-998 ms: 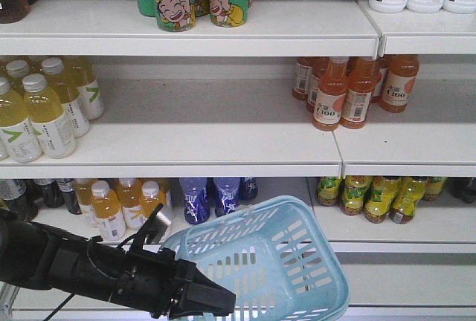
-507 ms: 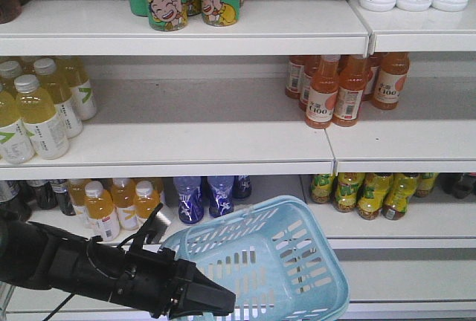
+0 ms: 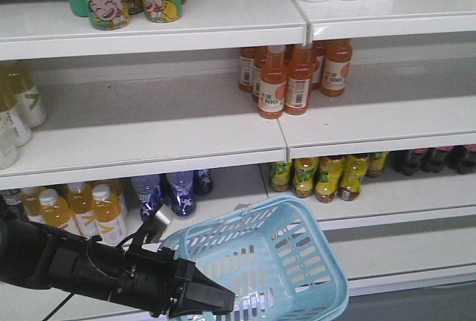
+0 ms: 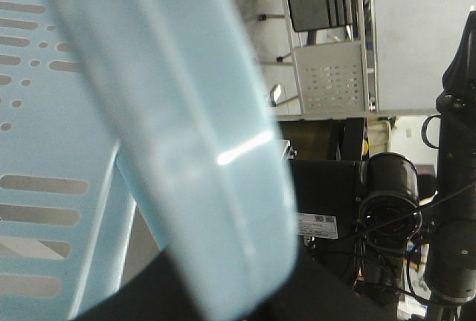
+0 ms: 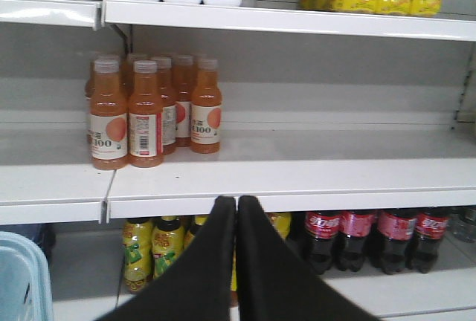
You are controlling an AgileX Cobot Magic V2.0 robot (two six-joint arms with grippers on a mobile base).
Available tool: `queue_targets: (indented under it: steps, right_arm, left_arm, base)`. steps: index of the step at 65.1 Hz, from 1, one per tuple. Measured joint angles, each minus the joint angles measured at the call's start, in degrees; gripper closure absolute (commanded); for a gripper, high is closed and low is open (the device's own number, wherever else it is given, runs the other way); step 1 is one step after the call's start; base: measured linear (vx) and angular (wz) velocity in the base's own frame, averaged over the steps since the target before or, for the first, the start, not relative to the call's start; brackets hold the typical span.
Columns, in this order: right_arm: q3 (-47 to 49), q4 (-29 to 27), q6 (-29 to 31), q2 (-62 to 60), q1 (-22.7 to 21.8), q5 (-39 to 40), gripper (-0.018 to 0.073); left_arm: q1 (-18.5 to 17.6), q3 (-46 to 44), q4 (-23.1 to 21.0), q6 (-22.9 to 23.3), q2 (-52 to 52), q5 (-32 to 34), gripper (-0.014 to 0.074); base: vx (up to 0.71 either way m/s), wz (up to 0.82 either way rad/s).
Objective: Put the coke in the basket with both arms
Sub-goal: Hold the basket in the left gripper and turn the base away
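Black and low to the basket's left, the left gripper (image 3: 223, 302) is clamped tight on the near rim of the light blue basket (image 3: 312, 239), which hangs tilted in front of the shelves (image 3: 149, 143). Up above the basket stand orange bottles (image 3: 286, 83). Off to the basket's right, the right gripper (image 5: 236, 206) points at the shelves, fingers pressed flat together.

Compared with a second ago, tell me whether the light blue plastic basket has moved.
Yes. The basket has shifted right: the orange drink bottles, once above its right edge, now stand above its middle.
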State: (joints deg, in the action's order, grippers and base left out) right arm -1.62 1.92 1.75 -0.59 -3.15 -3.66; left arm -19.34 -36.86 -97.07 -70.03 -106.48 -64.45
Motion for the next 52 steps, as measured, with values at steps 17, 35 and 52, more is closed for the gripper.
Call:
queue_targets:
  steps: [17, 35, 52]
  right_arm:
    - [0.0, 0.0, 0.0, 0.0, 0.0, 0.0, 0.0568]
    - [0.0, 0.0, 0.0, 0.0, 0.0, 0.0, 0.0568]
    - [0.0, 0.0, 0.0, 0.0, 0.0, 0.0, 0.0568]
  left_arm:
    - [0.0, 0.0, 0.0, 0.0, 0.0, 0.0, 0.0604]
    - [0.0, 0.0, 0.0, 0.0, 0.0, 0.0, 0.0604]
    - [0.0, 0.0, 0.0, 0.0, 0.0, 0.0, 0.0604]
  base:
    - [-0.05, -0.38]
    - [-0.06, -0.37]
    - [-0.05, -0.31]
